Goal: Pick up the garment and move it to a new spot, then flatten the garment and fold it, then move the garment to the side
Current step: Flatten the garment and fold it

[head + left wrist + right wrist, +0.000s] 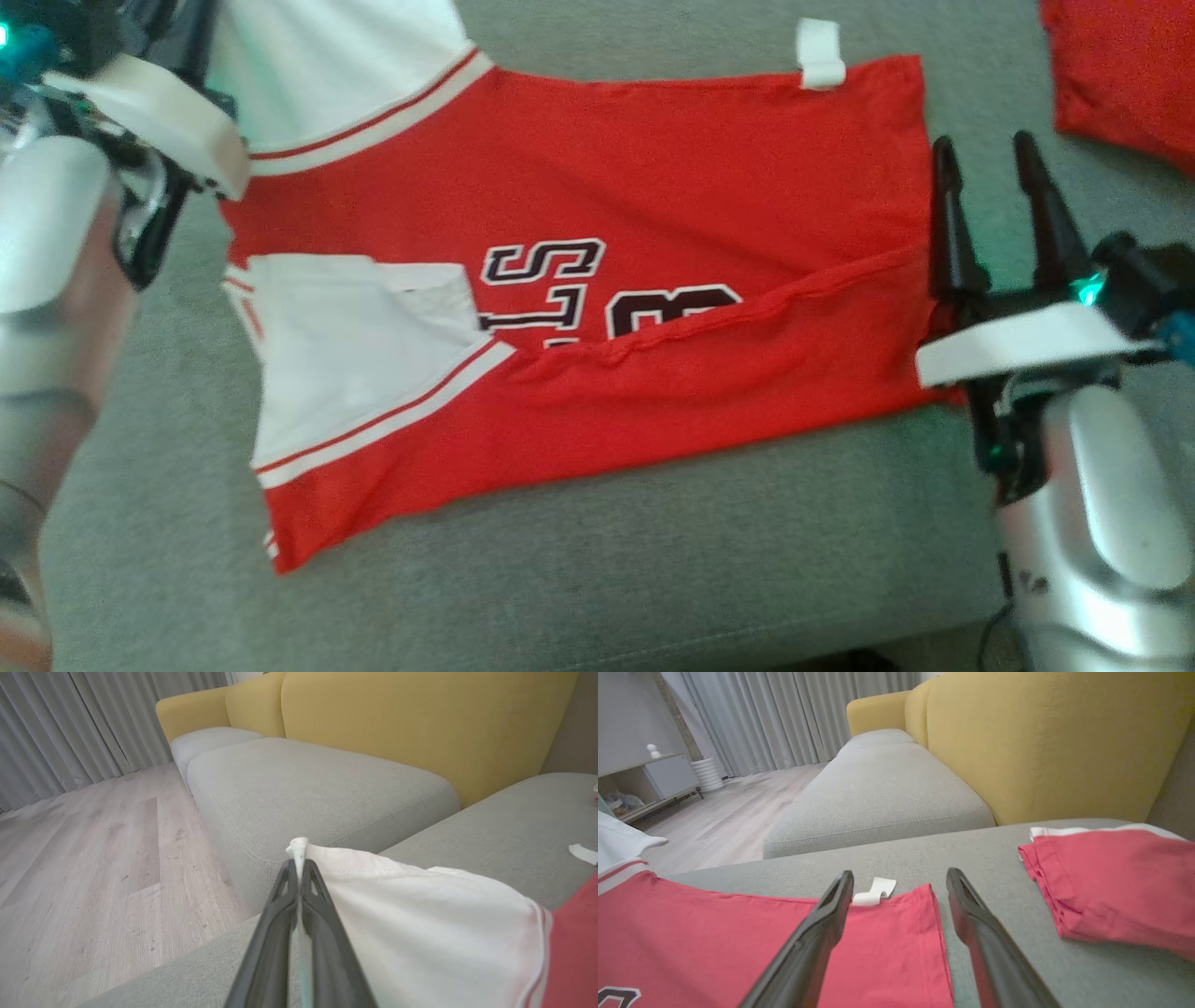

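Red cloth with white sleeves, the garment (pixel 597 233) lay spread on the grey sofa cushion (pixel 653 560). Its long axis ran left to right, with the sleeves at the left end and the hem at the right. The left gripper (pixel 297 865) was clamped on the edge of the far-left sleeve (pixel 420 914). The right gripper (pixel 982 145) stood with jaws apart and empty at the hem's right edge, so the cloth lay just to its left. Each arm was therefore nearest its own end. There were two red garments: this one and a folded one (pixel 1130 75) at the far right. The spread garment had two white sleeves and one white tag (pixel 822 51).
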